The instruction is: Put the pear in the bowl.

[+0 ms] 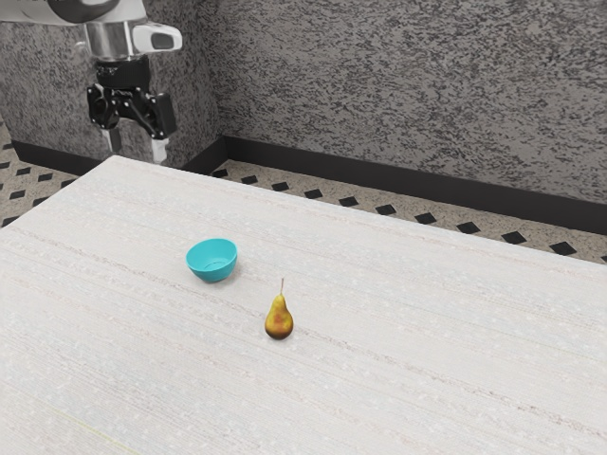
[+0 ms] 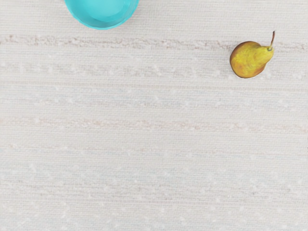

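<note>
My gripper [image 1: 136, 152] hangs at the exterior view's upper left, high and well away from both objects, its two fingers wide apart with nothing between them; it is open. A turquoise bowl [image 1: 212, 261] stands upright on the pale table, with nothing visible inside. The yellow-brown pear [image 1: 279, 319] stands stem up on the table, apart from the bowl, toward the exterior view's right and nearer that camera. The wrist view has part of the bowl [image 2: 103, 12] cut off at its edge, and the whole pear [image 2: 250, 60].
The whitish, streaked table [image 1: 398, 313] extends around both objects. Its far edge runs below a rough grey wall, with a patterned floor between them.
</note>
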Motion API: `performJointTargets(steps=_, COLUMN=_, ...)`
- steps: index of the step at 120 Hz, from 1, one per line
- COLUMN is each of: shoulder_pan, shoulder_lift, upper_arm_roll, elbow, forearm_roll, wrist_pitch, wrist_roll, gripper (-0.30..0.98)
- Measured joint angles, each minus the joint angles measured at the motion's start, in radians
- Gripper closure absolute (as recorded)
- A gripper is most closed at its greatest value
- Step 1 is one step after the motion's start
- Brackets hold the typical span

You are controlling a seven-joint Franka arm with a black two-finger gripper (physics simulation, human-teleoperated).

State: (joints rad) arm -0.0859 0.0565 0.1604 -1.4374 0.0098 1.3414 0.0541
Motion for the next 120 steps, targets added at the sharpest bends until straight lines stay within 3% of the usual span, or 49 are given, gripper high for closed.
performJointTargets(steps=56, shoulder_pan=-0.007, shoulder_lift=0.017, upper_arm_roll=0.023, elbow=0.022, forearm_roll=-0.04, wrist_pitch=0.146, wrist_roll=0.026, gripper=0.0)
performJointTargets(steps=120, shoulder_pan=-0.015, shoulder_lift=0.418, upper_arm_roll=-0.031, elbow=0.051, forearm_roll=-0.055, wrist_pitch=0.286, wrist_roll=0.039, gripper=0.0)
